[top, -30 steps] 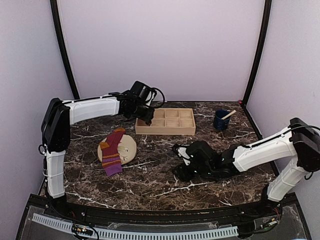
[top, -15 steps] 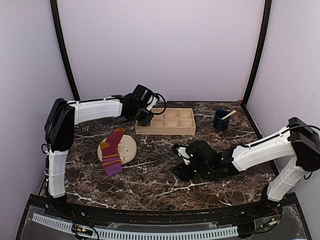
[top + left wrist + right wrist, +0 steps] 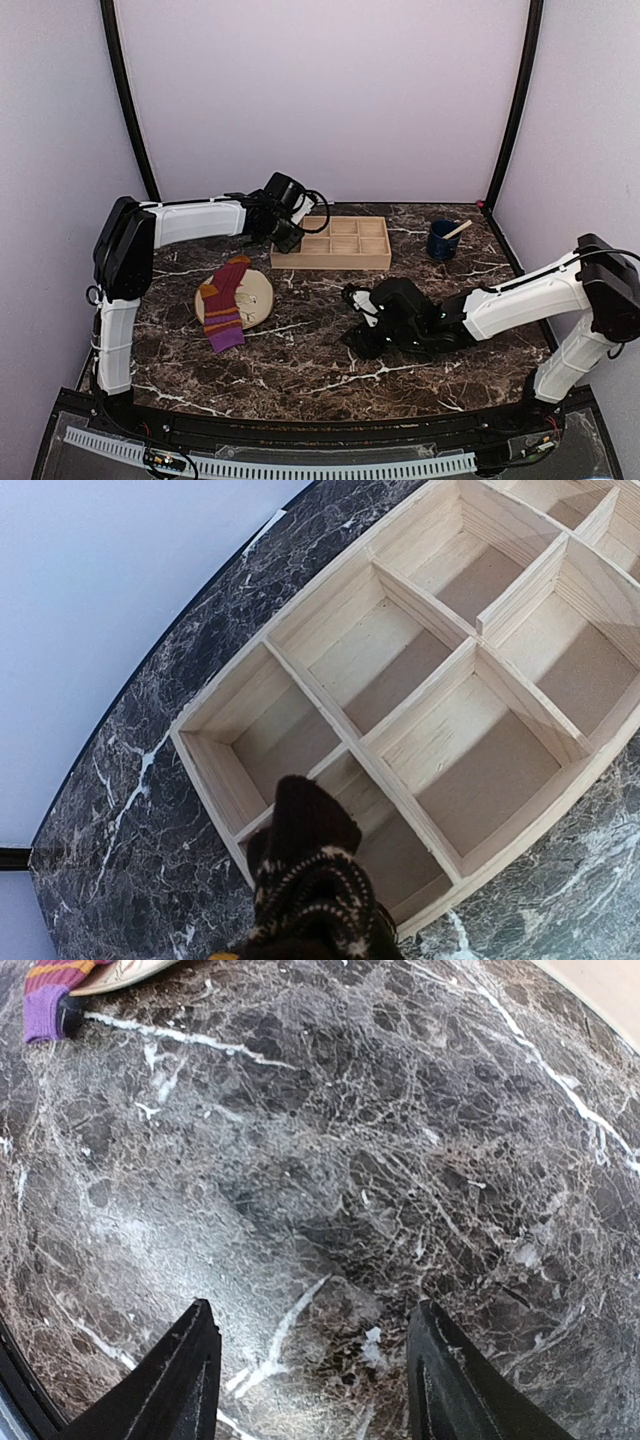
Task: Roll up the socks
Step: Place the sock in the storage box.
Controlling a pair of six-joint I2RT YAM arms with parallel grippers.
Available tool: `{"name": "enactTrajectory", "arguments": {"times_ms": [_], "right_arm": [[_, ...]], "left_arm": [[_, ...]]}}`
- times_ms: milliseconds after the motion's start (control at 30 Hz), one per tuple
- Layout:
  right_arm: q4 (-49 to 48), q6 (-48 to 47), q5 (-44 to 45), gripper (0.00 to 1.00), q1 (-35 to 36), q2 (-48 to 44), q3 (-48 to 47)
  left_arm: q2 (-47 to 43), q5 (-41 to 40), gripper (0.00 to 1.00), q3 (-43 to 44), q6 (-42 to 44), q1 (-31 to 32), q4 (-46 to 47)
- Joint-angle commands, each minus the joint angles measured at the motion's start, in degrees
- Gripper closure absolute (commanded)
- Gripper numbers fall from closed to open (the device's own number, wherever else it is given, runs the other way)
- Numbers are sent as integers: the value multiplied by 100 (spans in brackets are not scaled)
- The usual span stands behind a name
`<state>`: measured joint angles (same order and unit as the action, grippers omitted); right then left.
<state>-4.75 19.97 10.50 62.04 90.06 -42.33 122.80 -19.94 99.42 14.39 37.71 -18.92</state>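
Two socks were found well apart. The black and tan sock (image 3: 305, 880) was pinched in the left end effector (image 3: 285, 235) and held above the left end of the wooden tray (image 3: 330, 262). In the left wrist view its dark tip was seen over a corner compartment, and the fingers themselves were outside that view. The magenta-purple sock (image 3: 225, 305), banded with orange stripes, was laid to the front-left of the tray. It was draped across the round beige plate (image 3: 258, 295), with one purple end spilled off the rim onto the desk (image 3: 300, 370). The right end effector (image 3: 312, 1325) was seen spread wide, low over the marble in front of the tray and apart from both socks. A dark blue cup (image 3: 443, 240) with a wooden stick in it was set just to the right of the tray.
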Motion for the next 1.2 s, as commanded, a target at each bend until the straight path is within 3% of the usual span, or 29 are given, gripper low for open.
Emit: {"name": "enactTrajectory", "arguments": {"times_ms": [0,500,900,1167], "right_arm": [[-185,-60,22,41,-57,81,-152],[-204,-97,11,41,-68,265,-175],[-283,-133,-70,41,-119,297,-141],[-332,-99,-126,41,-122,267,-101]], "left_arm": [[90,-85,100,203,130,-83,125],[379,570,100,305,-42,-185,-361],[635,1543,100,637,-391,-185,-1915],[706,1803,100,1327,-765,-115,-3172]]}}
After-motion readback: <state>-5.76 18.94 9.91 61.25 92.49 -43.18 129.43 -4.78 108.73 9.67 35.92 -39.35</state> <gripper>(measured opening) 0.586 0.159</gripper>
